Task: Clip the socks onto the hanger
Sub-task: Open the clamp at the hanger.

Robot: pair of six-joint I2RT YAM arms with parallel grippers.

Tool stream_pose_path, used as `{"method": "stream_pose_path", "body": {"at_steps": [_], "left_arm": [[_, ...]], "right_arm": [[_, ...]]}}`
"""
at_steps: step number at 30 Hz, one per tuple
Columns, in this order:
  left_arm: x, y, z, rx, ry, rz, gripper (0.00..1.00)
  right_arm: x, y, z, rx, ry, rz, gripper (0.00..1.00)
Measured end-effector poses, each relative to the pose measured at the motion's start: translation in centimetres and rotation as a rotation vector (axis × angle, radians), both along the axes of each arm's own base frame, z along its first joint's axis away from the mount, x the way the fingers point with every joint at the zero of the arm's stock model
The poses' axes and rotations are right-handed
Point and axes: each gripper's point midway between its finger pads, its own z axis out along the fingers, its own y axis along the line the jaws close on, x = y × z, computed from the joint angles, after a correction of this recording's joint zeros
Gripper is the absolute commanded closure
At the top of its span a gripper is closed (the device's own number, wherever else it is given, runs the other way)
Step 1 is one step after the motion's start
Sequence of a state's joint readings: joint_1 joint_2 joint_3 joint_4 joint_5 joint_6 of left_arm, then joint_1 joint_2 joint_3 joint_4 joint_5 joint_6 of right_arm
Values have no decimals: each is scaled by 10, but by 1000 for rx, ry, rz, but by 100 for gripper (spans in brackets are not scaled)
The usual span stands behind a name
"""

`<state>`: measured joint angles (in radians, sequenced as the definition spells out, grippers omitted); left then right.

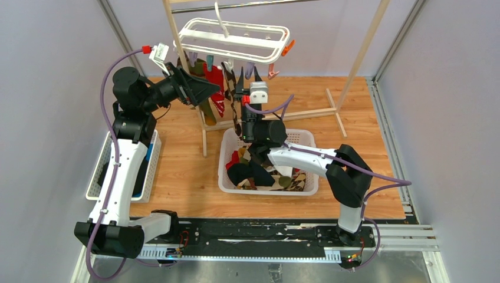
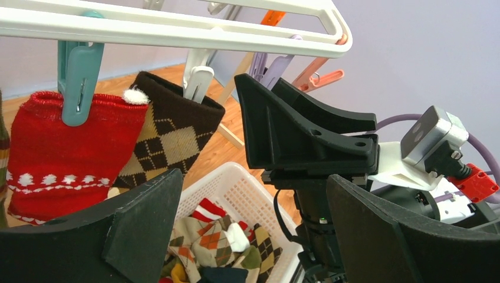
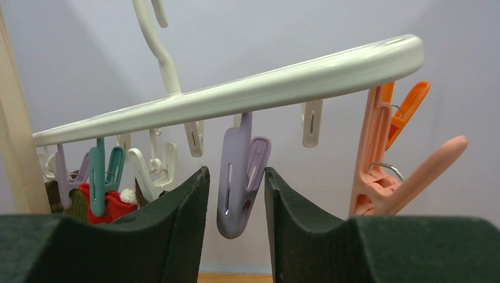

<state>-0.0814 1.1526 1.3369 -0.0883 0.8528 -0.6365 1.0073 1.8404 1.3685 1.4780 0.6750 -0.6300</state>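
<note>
Right pincer [image 1: 237, 79] is up at a clip of the hanger [image 1: 230, 50]; I see no sock in either pincer.

From the top view, the hanger is above the far side of the desk and my right arm reaches up to its near rail. The left pincer [image 1: 209, 88] is wide and empty just beside the hung socks, and the loose socks [image 1: 259, 174] lie below in the white basket [image 1: 227, 177]. From the left wrist view, a red sock [image 2: 65, 153] and an argyle sock [image 2: 168, 141] hang downward, long axis vertical. From the right wrist view, a lilac clip [image 3: 242, 177] hangs straight down between my narrow fingers [image 3: 183, 236], mouth pointing down. I cannot tell if they press it. I judge the right arm is the nearer one, and a sock must come up from below.
</note>
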Motion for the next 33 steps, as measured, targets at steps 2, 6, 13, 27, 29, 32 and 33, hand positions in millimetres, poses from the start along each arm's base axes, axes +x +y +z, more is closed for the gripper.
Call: {"method": "stream_pose_path", "body": {"at_steps": [2,6,13,27,29,32,33], "left_arm": [[0,0,0,0,0,0,4],[0,0,0,0,0,0,4],[0,0,0,0,0,0,4],[-6,-2,5,-66,51,-6,0],[-7,-2,8,-85,59,-10,0],[-8,-3,14,-108,59,-15,0],[-8,-3,14,-112,60,-17,0]], "right_arm": [[0,-1,0,-5,-2,-7,65],[1,-2,0,-18,-3,-26,73],[0,-3,1,-20,-7,-34,97],[-14,4,2,42,9,195,100],[-14,1,7,67,15,236,100],[-13,-2,10,103,28,288,100],[-13,-2,10,111,35,307,100]]}}
